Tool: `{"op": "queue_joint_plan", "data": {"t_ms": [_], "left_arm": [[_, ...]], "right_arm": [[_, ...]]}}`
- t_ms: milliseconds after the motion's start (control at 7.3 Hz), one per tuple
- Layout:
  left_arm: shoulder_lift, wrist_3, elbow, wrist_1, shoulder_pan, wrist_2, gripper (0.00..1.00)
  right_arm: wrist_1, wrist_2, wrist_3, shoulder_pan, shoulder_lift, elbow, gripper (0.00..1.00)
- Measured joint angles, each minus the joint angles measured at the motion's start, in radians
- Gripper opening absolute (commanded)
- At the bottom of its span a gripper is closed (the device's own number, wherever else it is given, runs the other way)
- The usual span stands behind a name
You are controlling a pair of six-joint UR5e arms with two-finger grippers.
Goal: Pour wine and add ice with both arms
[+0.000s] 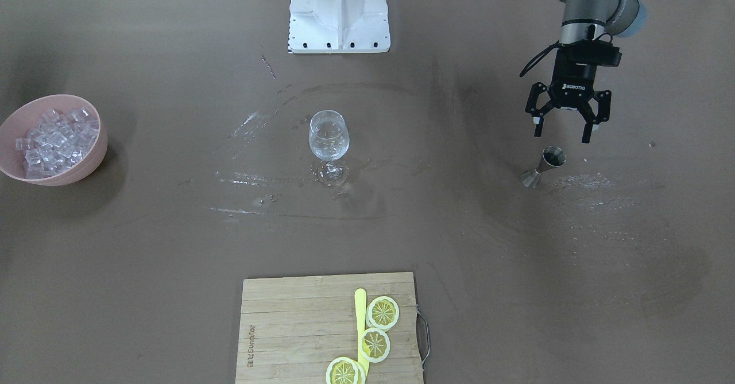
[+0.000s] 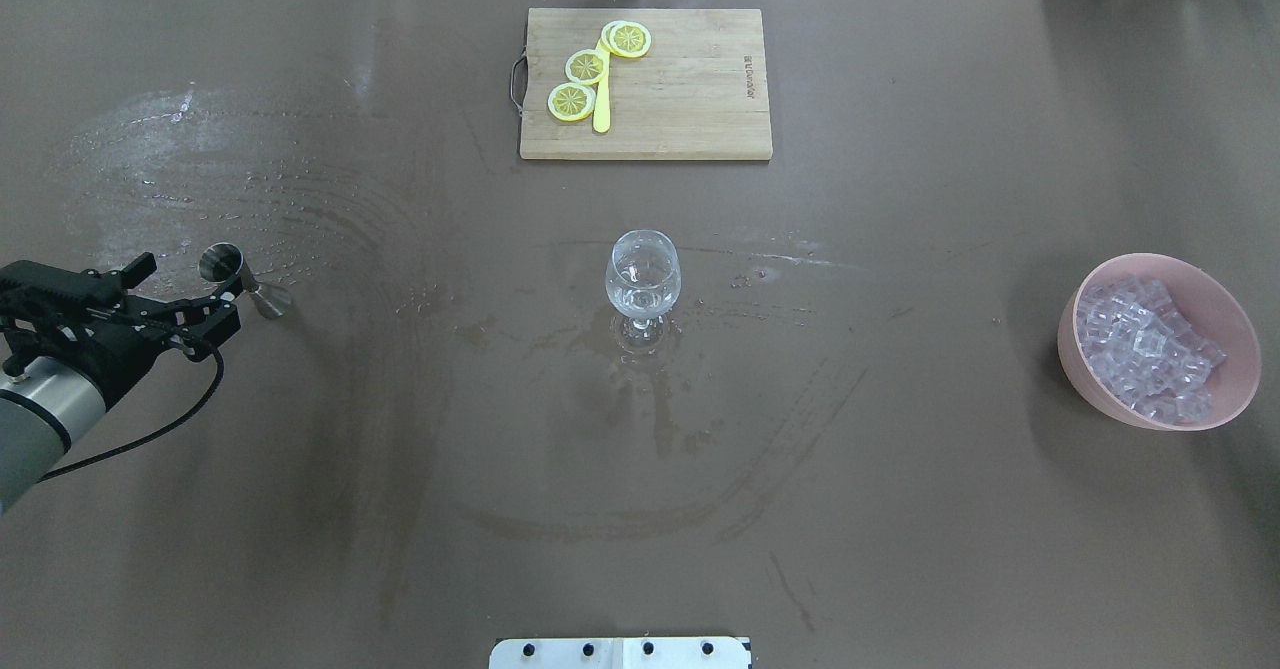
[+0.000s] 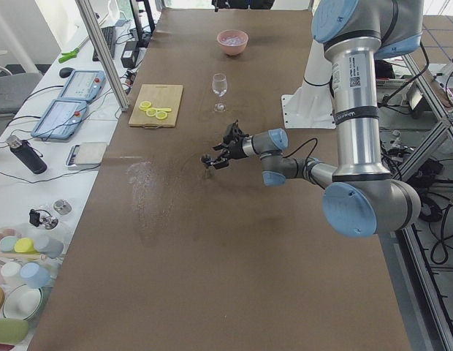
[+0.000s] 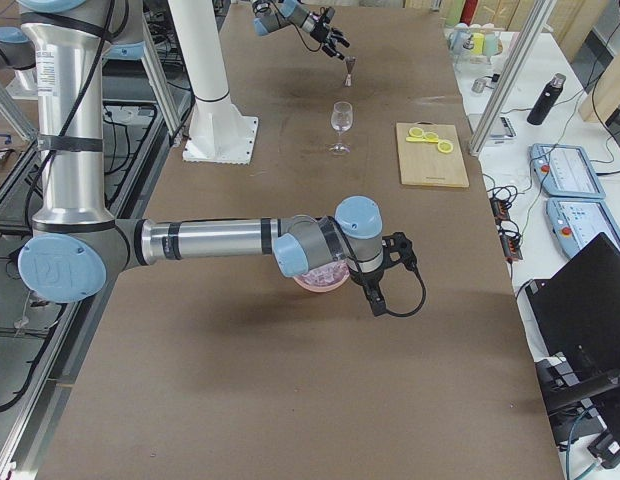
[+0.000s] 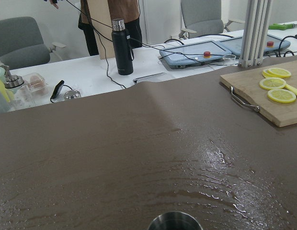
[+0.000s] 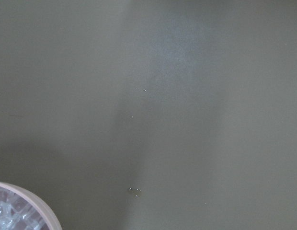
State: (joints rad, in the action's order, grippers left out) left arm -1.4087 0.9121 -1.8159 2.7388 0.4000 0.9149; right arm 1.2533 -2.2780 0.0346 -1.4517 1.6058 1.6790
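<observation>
My left gripper is open and empty, hanging just above a small steel jigger that stands on the brown table. In the overhead view the left gripper sits beside the jigger. The jigger's rim shows at the bottom of the left wrist view. A clear wine glass stands upright mid-table. Ice cubes fill a pink bowl at the right. My right gripper shows only in the exterior left and right views, past the bowl; I cannot tell whether it is open.
A wooden cutting board with lemon slices and a yellow knife lies at the far edge. The white robot base stands at the near edge. Wet streaks mark the table around the jigger and glass.
</observation>
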Motion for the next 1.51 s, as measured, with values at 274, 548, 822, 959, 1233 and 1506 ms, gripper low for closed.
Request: {"op": "queue_joint_plan", "data": {"t_ms": [274, 548, 822, 959, 1233, 1506], "left_arm": [[-0.039, 0.065, 0.043, 0.005, -0.008, -0.017, 0.98], [-0.051, 0.092, 0.073, 0.024, -0.008, -0.019, 0.98], [-0.084, 0.111, 0.134, 0.039, -0.008, -0.02, 0.98], [-0.108, 0.113, 0.173, 0.053, -0.008, -0.023, 0.98], [-0.145, 0.114, 0.25, 0.106, -0.009, -0.025, 0.98], [-0.167, 0.114, 0.288, 0.132, -0.009, -0.024, 0.98]], "right_arm": [[0.0, 0.0, 0.001, 0.0, -0.001, 0.001, 1.0], [0.0, 0.0, 0.0, 0.001, -0.004, 0.001, 1.0], [0.0, 0.0, 0.0, 0.001, -0.005, 0.0, 1.0], [0.0, 0.0, -0.001, 0.001, -0.006, -0.001, 1.0], [0.0, 0.0, -0.001, 0.001, -0.008, -0.002, 1.0], [0.0, 0.0, -0.001, 0.001, -0.009, -0.004, 1.0]]}}
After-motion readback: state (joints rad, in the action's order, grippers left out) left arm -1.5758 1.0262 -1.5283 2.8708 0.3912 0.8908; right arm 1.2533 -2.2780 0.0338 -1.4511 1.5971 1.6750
